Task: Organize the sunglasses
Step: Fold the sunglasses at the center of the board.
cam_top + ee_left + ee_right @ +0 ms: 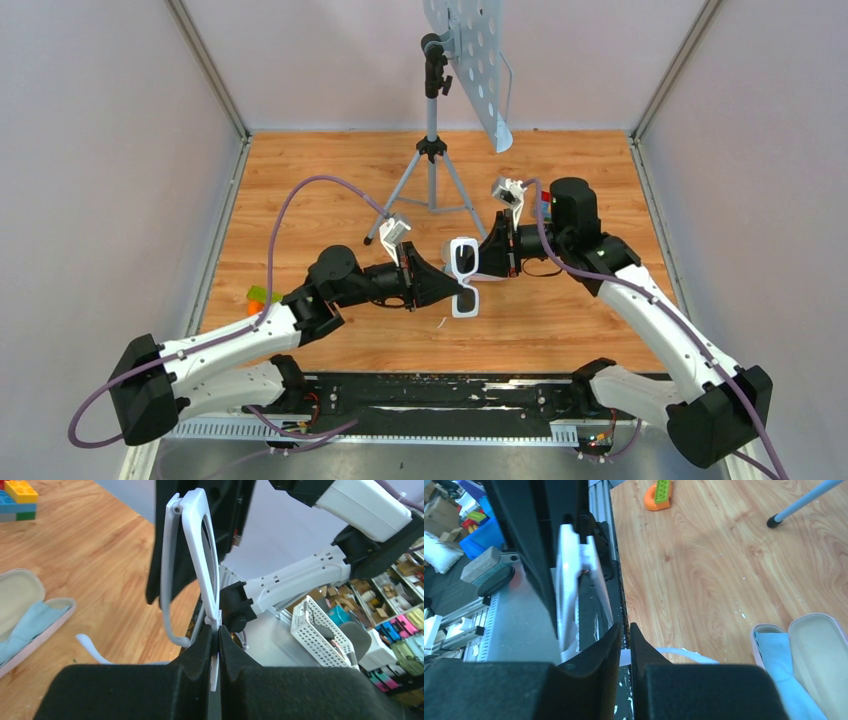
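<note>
From above, you see a wooden table (300,180) between pale walls, with a tripod (432,150) near its far edge. The sunglasses (465,272) hang over the table's middle.

In your left wrist view, the left gripper (215,642) pinches their white frame. An open pink case (20,587) holds a blue cloth (30,625).

In your right wrist view, the right gripper (624,637) is closed on another white part.

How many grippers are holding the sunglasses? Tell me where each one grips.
2. The left gripper clamps the sunglasses at the bridge; the right gripper clamps their far end.
</note>
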Motion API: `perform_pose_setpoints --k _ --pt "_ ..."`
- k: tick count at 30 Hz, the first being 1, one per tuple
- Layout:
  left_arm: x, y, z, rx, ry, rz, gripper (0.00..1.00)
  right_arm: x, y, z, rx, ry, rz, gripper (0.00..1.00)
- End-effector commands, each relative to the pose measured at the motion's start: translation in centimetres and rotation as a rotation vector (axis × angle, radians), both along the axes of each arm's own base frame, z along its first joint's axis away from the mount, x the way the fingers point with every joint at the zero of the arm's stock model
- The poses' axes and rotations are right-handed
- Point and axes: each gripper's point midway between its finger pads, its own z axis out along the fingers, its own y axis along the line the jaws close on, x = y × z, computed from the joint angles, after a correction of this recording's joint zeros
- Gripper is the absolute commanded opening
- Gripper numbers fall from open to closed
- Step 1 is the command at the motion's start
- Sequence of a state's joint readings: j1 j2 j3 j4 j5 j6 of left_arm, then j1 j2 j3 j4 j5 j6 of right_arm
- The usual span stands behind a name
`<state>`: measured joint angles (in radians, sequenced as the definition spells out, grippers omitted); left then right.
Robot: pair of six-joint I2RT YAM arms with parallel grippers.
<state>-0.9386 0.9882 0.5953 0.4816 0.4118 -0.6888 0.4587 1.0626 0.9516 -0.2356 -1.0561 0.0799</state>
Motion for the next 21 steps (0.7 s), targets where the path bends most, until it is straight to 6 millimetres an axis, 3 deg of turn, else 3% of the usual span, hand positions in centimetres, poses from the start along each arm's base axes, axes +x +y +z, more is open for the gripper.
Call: perform_pose_setpoints --k 1,11,17,21 --pt "1.6 -0.1 -0.5 0.006 -0.024 0.082 0.00 -2.1 0.2 0.7 0.050 0.042 0.077 0.16" --pt "2.2 -0.1 -0.5 0.007 -0.033 0.113 0.00 -1.8 0.4 1.2 0.071 0.064 0.068 0.19" --pt "0.9 0.5 0.1 0.012 -0.057 0.064 0.00 0.7 -1.6 1.1 -0.005 -0.043 -0.049 0.21" --pt "-0.3 1.4 0.8 0.003 -0.068 0.038 0.00 2.0 -3.0 0.0 -0.061 -0.056 -0.159 0.23"
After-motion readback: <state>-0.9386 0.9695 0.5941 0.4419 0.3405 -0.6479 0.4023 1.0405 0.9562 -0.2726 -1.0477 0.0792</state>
